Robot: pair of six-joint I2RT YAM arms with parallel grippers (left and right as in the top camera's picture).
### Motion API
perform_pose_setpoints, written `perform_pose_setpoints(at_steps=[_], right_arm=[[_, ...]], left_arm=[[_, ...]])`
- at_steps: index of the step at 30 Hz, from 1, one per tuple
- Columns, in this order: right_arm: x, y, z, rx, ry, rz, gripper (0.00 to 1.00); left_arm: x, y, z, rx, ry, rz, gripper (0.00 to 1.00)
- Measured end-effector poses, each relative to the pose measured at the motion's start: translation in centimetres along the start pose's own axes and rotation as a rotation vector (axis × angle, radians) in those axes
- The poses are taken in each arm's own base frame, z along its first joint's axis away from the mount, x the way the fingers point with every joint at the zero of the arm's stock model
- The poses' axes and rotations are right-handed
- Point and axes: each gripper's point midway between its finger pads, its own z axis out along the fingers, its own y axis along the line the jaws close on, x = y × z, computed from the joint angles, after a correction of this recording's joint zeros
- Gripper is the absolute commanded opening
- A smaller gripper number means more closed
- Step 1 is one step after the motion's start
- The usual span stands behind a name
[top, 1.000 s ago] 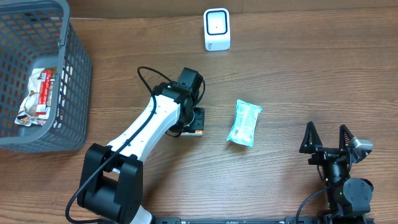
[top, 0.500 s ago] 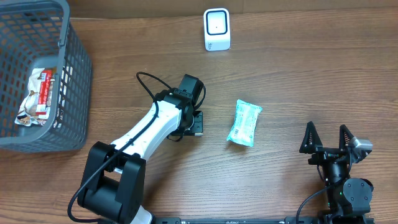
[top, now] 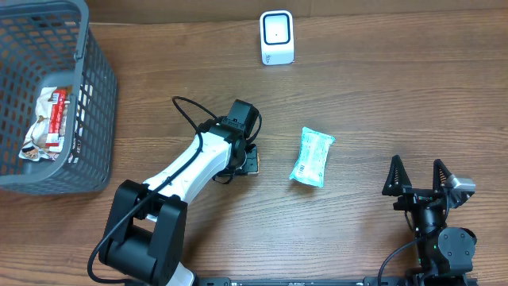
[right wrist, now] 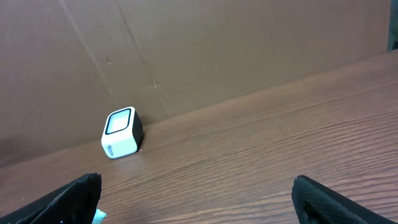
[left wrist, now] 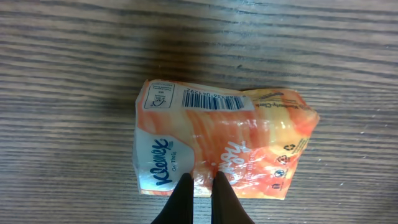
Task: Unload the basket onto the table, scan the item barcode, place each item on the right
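Left wrist view — an orange Kleenex tissue pack (left wrist: 224, 143) fills the middle of the frame, over the wooden table (left wrist: 62, 62). Its barcode (left wrist: 217, 101) is on the upward face, along the edge farthest from the camera, next to a small white label panel. The blue Kleenex logo is on the pack's white left end. The left gripper (left wrist: 202, 186) comes in from the bottom edge with its two black fingers (left wrist: 181, 200) almost together, clenched on the near edge of the pack, and a thin strip of wrapper shows between them. A dark shadow falls on the table beyond the pack; cannot tell if the pack is touching the wood or just off it.

Overhead view: the white left arm reaches from the bottom left toward the table centre. The orange pack is mostly hidden under its wrist, with only a corner showing. A pale blue packet (top: 311, 156) lies flat just right of that, apart from the gripper. A white barcode scanner (top: 277, 37) stands near the far edge of the table, well apart from the tissue pack. A grey mesh basket (top: 91, 103) sits at far left with a red-and-white snack wrapper (top: 49, 123) inside.

The right gripper (top: 418, 178) sits at the lower right, jaws spread wide with nothing between them — well apart from both packs. In the right wrist view its finger tips are at the two bottom corners, with the scanner visible across the table in front of a brown cardboard wall (right wrist: 249, 43).
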Motion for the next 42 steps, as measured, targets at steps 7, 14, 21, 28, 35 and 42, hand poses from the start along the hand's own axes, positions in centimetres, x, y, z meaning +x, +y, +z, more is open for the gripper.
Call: perform_pose_setpoints(at_steps=[7, 14, 21, 28, 35, 42], right_arm=[[0.0, 0.0, 0.0, 0.000, 0.000, 0.000, 1.00], [0.0, 0.0, 0.0, 0.000, 0.000, 0.000, 1.00], [0.0, 0.0, 0.0, 0.000, 0.000, 0.000, 1.00], [0.0, 0.0, 0.0, 0.000, 0.000, 0.000, 1.00], [0.0, 0.0, 0.0, 0.000, 0.000, 0.000, 1.00], [0.0, 0.0, 0.0, 0.000, 0.000, 0.000, 1.00]], left_arm=[[0.2, 0.0, 0.0, -0.004, 0.008, 0.003, 0.04], [1.0, -0.4, 0.0, -0.010, 0.026, 0.026, 0.04], [1.0, -0.6, 0.0, -0.018, 0.019, 0.037, 0.04], [1.7, -0.3, -0.1, -0.027, 0.049, 0.038, 0.04], [-0.1, -1.4, -0.4, 0.014, -0.015, 0.036, 0.04], [0.0, -1.4, -0.4, 0.013, -0.013, 0.036, 0.04]])
